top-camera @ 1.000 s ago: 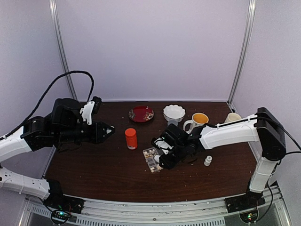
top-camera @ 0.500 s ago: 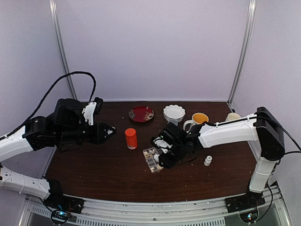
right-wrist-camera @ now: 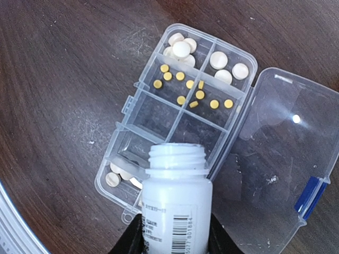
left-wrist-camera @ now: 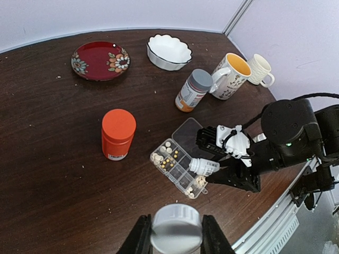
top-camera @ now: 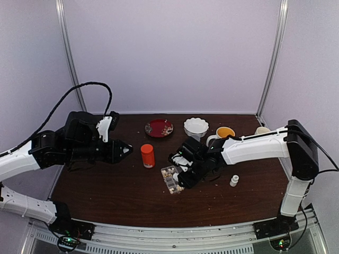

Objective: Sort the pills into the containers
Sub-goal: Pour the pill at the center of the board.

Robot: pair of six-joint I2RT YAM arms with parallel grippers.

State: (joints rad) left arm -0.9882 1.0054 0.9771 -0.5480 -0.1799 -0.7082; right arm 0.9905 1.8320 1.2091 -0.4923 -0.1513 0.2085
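Firmly, the right gripper (right-wrist-camera: 175, 241) pinched an uncapped white bottle (right-wrist-camera: 176, 196), its mouth tilted over the pill box (right-wrist-camera: 159, 112), which lay on the table (left-wrist-camera: 53, 159) with its lid (right-wrist-camera: 275, 159) open. White pills (right-wrist-camera: 181, 48) sat in the far end cells and in the near ones by the bottle's mouth. Yellow pills (right-wrist-camera: 180, 75) sat in the row beside the far cells. Well apart to the left, the left gripper (left-wrist-camera: 176, 222) clamped a round cap (left-wrist-camera: 176, 234).

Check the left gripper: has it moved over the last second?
Yes. In the top view the left gripper has edged right, toward the orange-red bottle, which stands where it did.
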